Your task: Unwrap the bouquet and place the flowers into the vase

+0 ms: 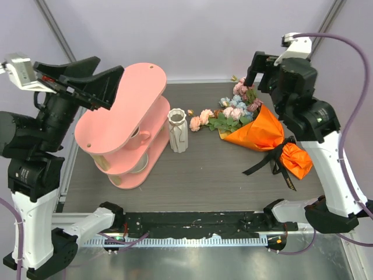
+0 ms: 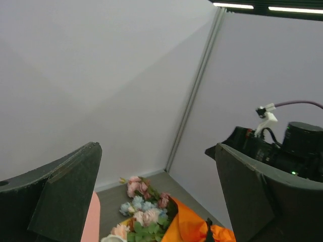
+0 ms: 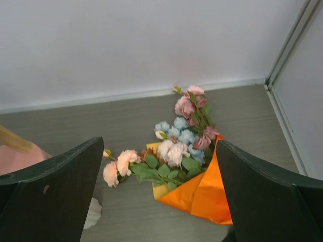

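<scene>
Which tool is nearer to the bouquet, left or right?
Right. The right tool hovers open near the bouquet, at its flower end; the left tool is raised above the pink shelf.

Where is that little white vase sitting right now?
In the top view the vase stands upright on the table, left of centre. The pink shelf is close on its left, and the bouquet lies to its right.

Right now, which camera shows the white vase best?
The top camera: the whole vase stands upright between the pink shelf and the flowers. The left wrist camera catches only its rim at the bottom edge; the right wrist camera shows only a white sliver at the lower left.
</scene>
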### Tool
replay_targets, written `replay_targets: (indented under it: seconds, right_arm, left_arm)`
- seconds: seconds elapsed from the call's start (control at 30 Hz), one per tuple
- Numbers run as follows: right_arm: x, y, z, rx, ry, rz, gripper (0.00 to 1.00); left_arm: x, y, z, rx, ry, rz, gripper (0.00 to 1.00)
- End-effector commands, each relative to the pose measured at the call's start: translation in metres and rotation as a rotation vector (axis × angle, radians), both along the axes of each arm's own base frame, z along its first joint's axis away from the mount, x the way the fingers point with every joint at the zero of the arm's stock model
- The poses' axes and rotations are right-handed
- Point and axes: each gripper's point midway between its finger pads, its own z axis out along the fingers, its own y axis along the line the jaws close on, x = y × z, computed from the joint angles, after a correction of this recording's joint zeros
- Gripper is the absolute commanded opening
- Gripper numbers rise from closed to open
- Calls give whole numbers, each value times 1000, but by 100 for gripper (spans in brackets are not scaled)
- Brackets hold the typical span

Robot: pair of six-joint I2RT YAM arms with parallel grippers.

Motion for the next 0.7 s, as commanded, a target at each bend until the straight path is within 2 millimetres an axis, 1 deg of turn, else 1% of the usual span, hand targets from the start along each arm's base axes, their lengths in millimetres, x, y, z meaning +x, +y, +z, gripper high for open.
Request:
replay_targets:
  seconds: [0.0,0.03,0.07,0.1,0.13,0.17,0.2,0.23,0.27,0.3,0.33,0.37,0.4,0.43,0.47,0.5,0.53,0.57,0.6,0.63,0.67]
  right_arm:
    - [16,4,-64,-33,151,-58,99]
    - [19,6,-93,-60,210,-59,99]
    - [20,8,-105,-60,232,-47,100]
    - [21,9,-134,-85,291,-43,100]
    - [21,7,-147,-69,314,-48,100]
    - [25,-3,-159,-51,333,-76,99]
    - [25,-6,-190,-39,406,-62,99]
    - [24,-15,-204,-7,440,-84,100]
    - [27,-40,-217,35,466,-152,100]
    - [26,-44,-230,76,496,-142,100]
    - [18,-56,-261,88,557,-179,100]
    - [15,-69,-266,138,550,-225,99]
    - [5,-94,-291,158,598,-302,97]
    - [-1,-106,-302,184,613,-342,95]
    - [-4,-113,-305,225,598,-357,92]
    - [-17,-146,-329,282,632,-453,87]
    - [-20,-143,-339,352,647,-410,72]
    - [-20,-149,-345,391,635,-420,65]
    - [-29,-152,-364,440,666,-432,58]
    - [-32,-155,-371,479,670,-433,52]
    - [-28,-149,-373,511,661,-397,50]
  left_arm:
    - [19,-35,-57,23,200,-167,100]
    - [21,-41,-67,26,228,-197,100]
    - [20,-48,-75,15,254,-242,100]
    - [20,-58,-95,40,297,-297,100]
    - [19,-63,-104,45,324,-326,100]
    - [18,-67,-112,41,349,-354,99]
    - [20,-71,-128,49,388,-375,98]
    - [10,-74,-131,59,387,-415,98]
    - [8,-75,-136,61,396,-430,97]
    - [6,-78,-145,70,415,-449,97]
    - [-2,-78,-146,82,404,-463,96]
    - [-7,-81,-153,105,423,-480,96]
    - [-12,-81,-153,135,401,-479,96]
    - [-17,-82,-154,155,396,-486,96]
    - [-25,-86,-157,175,404,-509,96]
    - [-30,-87,-158,186,399,-518,96]
    - [-35,-90,-158,197,390,-535,96]
    - [-44,-95,-159,208,388,-573,96]
    - [-48,-98,-162,213,394,-597,96]
    - [-53,-101,-163,213,400,-622,96]
    - [-61,-106,-163,217,397,-667,95]
